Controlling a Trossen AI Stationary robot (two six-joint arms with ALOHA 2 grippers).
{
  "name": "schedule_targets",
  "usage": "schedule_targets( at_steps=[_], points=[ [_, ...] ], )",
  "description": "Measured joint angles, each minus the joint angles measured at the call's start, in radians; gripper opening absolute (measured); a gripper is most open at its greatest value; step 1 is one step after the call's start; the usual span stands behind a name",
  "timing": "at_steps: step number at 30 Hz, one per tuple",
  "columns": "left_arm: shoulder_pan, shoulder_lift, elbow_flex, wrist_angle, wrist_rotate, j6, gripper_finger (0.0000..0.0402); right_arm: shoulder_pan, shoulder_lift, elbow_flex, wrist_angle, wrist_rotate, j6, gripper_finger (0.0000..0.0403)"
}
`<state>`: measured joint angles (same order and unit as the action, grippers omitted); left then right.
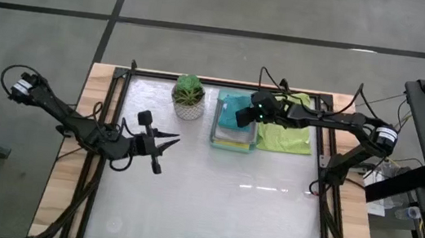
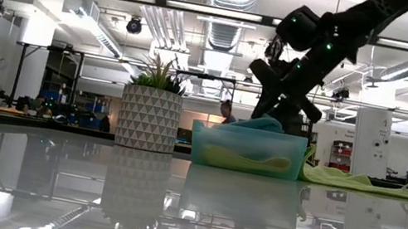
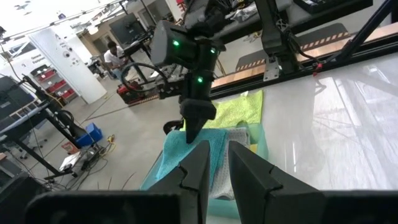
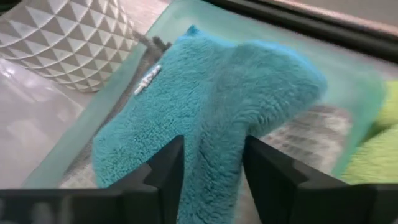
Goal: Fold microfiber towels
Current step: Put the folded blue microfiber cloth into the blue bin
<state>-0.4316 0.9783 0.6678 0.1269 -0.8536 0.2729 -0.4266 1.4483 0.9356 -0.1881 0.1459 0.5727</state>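
Glass worktop under my left gripper (image 1: 160, 152), jaws nearly shut, empty, well apart from the towels. My right gripper (image 4: 211, 168) stands part open astride the teal towel (image 4: 217, 93) in the tray (image 1: 215, 140): soft, light, floppy; I'd pinch a corner.

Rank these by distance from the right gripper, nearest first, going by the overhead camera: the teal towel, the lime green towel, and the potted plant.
From the right gripper:
1. Teal towel, directly under it, on the tray's stack.
2. Lime green towel, flat on the table, right of the tray.
3. Potted plant, left of the tray.
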Motion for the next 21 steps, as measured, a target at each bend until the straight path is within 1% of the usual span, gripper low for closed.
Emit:
schedule_targets(
  at_steps=[5, 7, 10, 13, 16, 21],
  points=[
    [0.000, 0.000, 0.000, 0.000, 0.000, -0.002, 0.0044, -0.003, 0.000, 0.099, -0.179, 0.042, -0.042, 0.0174],
    [0.000, 0.000, 0.000, -0.001, 0.000, -0.002, 0.0044, -0.001, 0.000, 0.134, -0.232, 0.049, -0.060, 0.0177],
    [0.000, 0.000, 0.000, -0.001, 0.000, -0.002, 0.0044, 0.019, -0.001, 0.166, -0.237, 0.073, -0.084, 0.0172],
    [0.000, 0.000, 0.000, 0.001, 0.000, -0.002, 0.0044, 0.051, 0.004, 0.174, -0.166, 0.085, -0.119, 0.0153],
    [0.000, 0.000, -0.002, 0.014, 0.000, -0.003, 0.0044, 0.070, 0.021, 0.155, -0.063, 0.086, -0.140, 0.0124],
    [0.000, 0.000, -0.003, 0.014, 0.000, -0.003, 0.0044, 0.072, 0.087, 0.149, -0.021, 0.093, -0.156, 0.0064]
  ],
)
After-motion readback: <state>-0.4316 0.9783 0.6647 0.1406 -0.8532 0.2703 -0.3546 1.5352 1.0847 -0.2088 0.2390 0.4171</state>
